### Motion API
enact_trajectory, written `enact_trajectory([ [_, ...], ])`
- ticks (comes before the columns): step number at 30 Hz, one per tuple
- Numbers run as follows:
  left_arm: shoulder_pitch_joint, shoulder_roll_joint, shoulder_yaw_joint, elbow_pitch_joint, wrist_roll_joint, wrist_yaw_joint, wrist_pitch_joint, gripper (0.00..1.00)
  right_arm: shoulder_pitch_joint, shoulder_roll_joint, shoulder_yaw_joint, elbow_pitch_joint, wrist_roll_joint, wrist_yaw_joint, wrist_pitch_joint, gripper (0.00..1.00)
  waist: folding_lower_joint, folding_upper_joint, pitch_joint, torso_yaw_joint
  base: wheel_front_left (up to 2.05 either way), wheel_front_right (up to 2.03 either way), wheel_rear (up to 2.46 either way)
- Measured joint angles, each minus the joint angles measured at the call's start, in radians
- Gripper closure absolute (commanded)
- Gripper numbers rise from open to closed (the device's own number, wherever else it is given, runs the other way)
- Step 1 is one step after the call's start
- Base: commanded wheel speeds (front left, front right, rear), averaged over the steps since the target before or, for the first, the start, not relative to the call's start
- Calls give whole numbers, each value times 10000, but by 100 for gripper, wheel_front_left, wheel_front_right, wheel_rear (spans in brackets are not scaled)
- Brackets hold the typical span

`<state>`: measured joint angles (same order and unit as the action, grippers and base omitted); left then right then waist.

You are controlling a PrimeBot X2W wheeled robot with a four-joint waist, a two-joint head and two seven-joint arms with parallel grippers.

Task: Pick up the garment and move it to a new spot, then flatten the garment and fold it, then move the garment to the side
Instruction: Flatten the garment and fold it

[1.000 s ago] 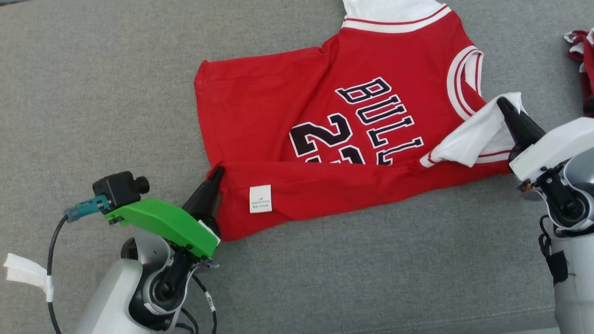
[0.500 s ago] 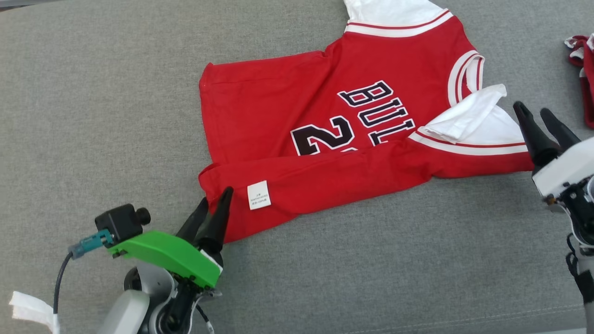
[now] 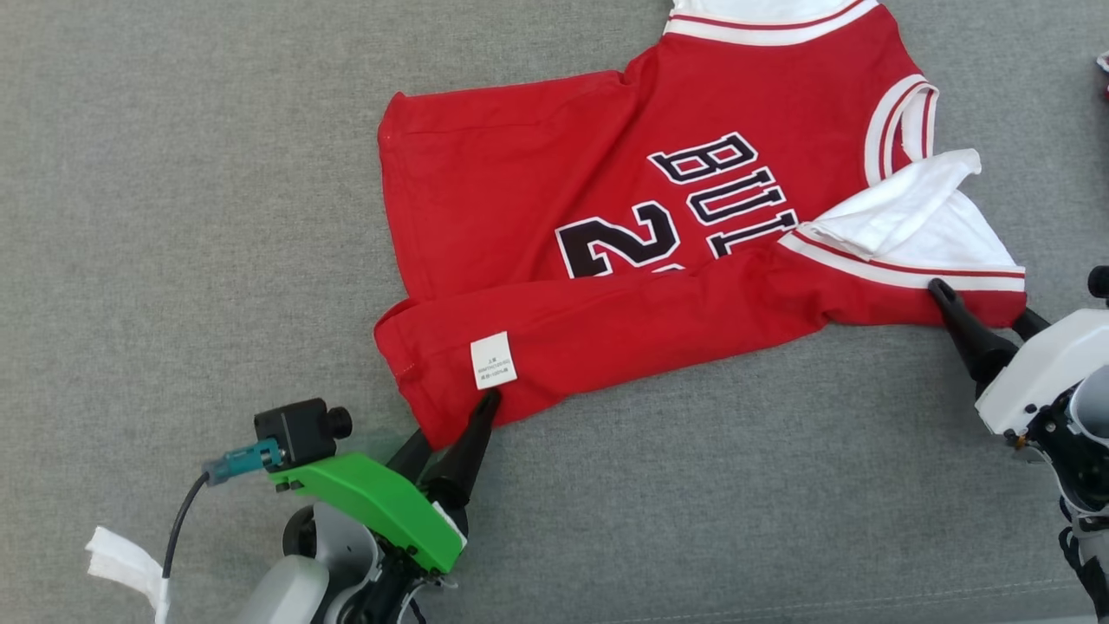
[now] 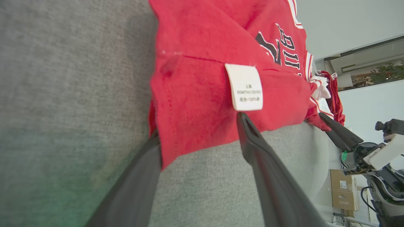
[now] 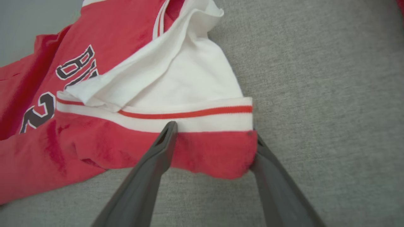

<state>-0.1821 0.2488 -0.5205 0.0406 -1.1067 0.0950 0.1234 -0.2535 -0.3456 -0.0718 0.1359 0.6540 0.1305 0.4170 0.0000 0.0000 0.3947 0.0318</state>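
The garment (image 3: 537, 208) is a red jersey with black lettering and white trim, lying on the grey surface with its near edge folded over itself. A white label (image 3: 493, 360) shows on that fold. My left gripper (image 3: 450, 425) is open, its fingers straddling the fold's near-left corner (image 4: 195, 88); one finger lies beside the label (image 4: 245, 87), the other at the cloth's edge. My right gripper (image 3: 979, 303) is open too. In the right wrist view its fingers (image 5: 164, 142) stand either side of the red corner below the white sleeve (image 5: 189, 75).
The grey fabric surface (image 3: 173, 217) runs wide on the left and along the front. Another red and white garment (image 4: 331, 94) lies beyond the far right end. A white tape tag (image 3: 121, 563) hangs on the left arm's cable.
Both grippers opened and let go of the garment, drew back and came down so each straddles a near corner. The white sleeve dropped onto the jersey. The head view shifted slightly.
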Motion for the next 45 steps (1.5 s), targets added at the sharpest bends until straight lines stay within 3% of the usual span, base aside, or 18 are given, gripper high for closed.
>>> enact_trajectory([
  [1, -78, -6, -42, 92, 10, -65, 36, 92, -18, -8, 67, 29, 77, 0, 44, 0, 0, 0, 15, 26, 0, 0, 0],
  [2, -170, -13, -79, 213, 15, -167, 88, 100, -44, 8, 121, 79, 261, 0, 100, 0, 0, 0, 28, 53, 0, 0, 0],
  [3, -197, -29, -98, 286, 13, -232, 104, 100, -56, 17, 138, 109, 359, 0, 121, 50, 0, 0, 28, 62, 0, 0, 0],
  [5, -216, -35, -146, 403, -12, -351, 163, 100, -76, -44, 176, 165, 474, 0, 144, 91, 0, 0, -2, 68, 0, 0, 0],
  [6, -222, -19, -184, 460, -12, -453, 173, 100, -81, -127, 211, 207, 564, 0, 157, 100, 0, 0, -31, 68, 0, 0, 0],
  [10, -217, 192, -249, 430, -61, -727, 341, 100, -71, -376, 278, 332, 907, 0, 157, 100, 0, 0, -152, 51, 0, 0, 0],
  [14, -103, 836, -240, -330, -82, -909, 669, 100, 107, -861, 180, 182, 1482, 2, 370, 100, 0, 0, -309, 29, 0, 0, 0],
  [20, 1025, 1868, -276, -2138, -316, -579, 1434, 100, 1263, -1987, -98, -644, 2516, 8, 1473, 100, 0, 0, -509, 14, 0, 0, 0],
  [27, 1991, 1680, -633, -2368, -330, -207, 1218, 100, 2390, -2251, -240, -1083, 3074, 6, 2113, 100, 0, 0, -460, 22, 0, 0, 0],
  [28, 1977, 1570, -614, -2234, -211, -117, 1057, 68, 2426, -2224, -245, -1053, 2991, 6, 2086, 87, 0, 0, -447, 32, 0, 0, 0],
  [29, 1963, 1486, -606, -2159, -130, -75, 951, 10, 2429, -2192, -253, -1028, 2909, 6, 2034, 47, 0, 0, -438, 38, 0, 0, 0],
  [30, 1927, 1390, -623, -2061, -73, -58, 886, 0, 2427, -2148, -278, -1003, 2696, 6, 1918, 0, 0, 0, -423, 43, 0, 0, 0],
  [34, 1801, 1526, -326, -2059, 52, 38, 683, 0, 2275, -2176, -487, -1093, 2569, 0, 1904, 0, 0, 0, -368, 50, 0, 0, 0],
  [39, 1100, 2019, 541, -2510, 194, 259, 514, 0, 1151, -2633, -1041, -2127, 2755, 0, 2056, 0, 0, 0, -45, 69, 0, 0, 0],
  [41, 395, 1933, 660, -2548, 184, 284, 617, 0, 293, -2654, -1030, -2428, 2527, 2, 2050, 0, 0, 0, 166, 85, 0, 0, 0],
  [45, -1522, 1193, 431, -1833, 385, 341, 880, 0, -2005, -2290, -481, -2196, 1306, 0, 2065, 0, 0, 0, 755, 153, 0, 0, 0],
])
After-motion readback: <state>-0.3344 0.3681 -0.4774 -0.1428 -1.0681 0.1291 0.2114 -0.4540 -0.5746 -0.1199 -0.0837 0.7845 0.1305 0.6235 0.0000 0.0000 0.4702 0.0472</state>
